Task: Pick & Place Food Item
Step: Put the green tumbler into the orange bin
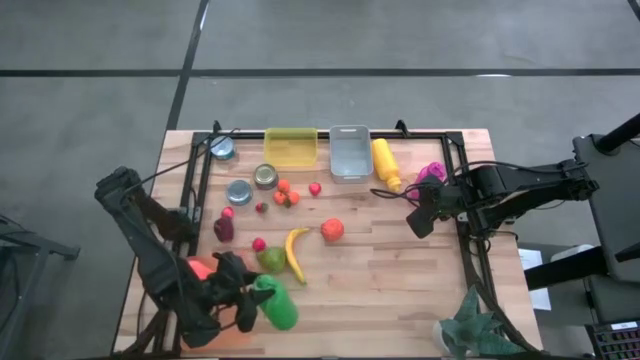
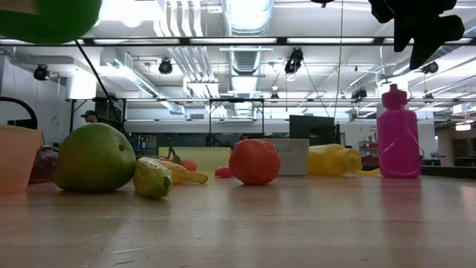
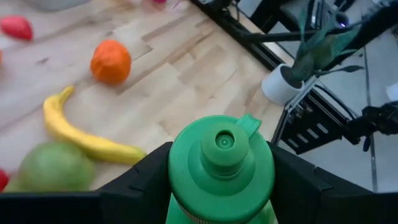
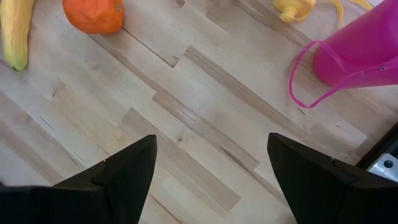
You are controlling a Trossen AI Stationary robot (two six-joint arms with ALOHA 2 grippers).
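Observation:
My left gripper (image 1: 250,298) is near the table's front left, shut on a green bottle (image 1: 279,304) with a green flip cap (image 3: 222,144). In the low view the bottle (image 2: 46,18) hangs high above the tabletop. On the wood just beyond it lie a banana (image 1: 295,255), a green pear (image 1: 271,260) and an orange fruit (image 1: 332,229). My right gripper (image 1: 421,220) hangs open over bare wood at the right, near a pink bottle (image 1: 432,174). Nothing is between its fingers (image 4: 130,168). My left gripper pinches the green bottle between its two fingers (image 3: 140,183), which lie on opposite sides of the bottle's shoulder (image 3: 180,171), just below the cap. They come slanting down from the table's left side. The bottle is lifted clear of the table.
At the far edge stand a yellow bin (image 1: 291,146), a clear bin (image 1: 349,152) and a lying yellow bottle (image 1: 386,163). Cans (image 1: 265,176) and small red and orange fruits (image 1: 286,192) fill the middle left. An orange cup (image 2: 15,158) stands near left. A potted plant (image 1: 478,325) sits beyond the right corner.

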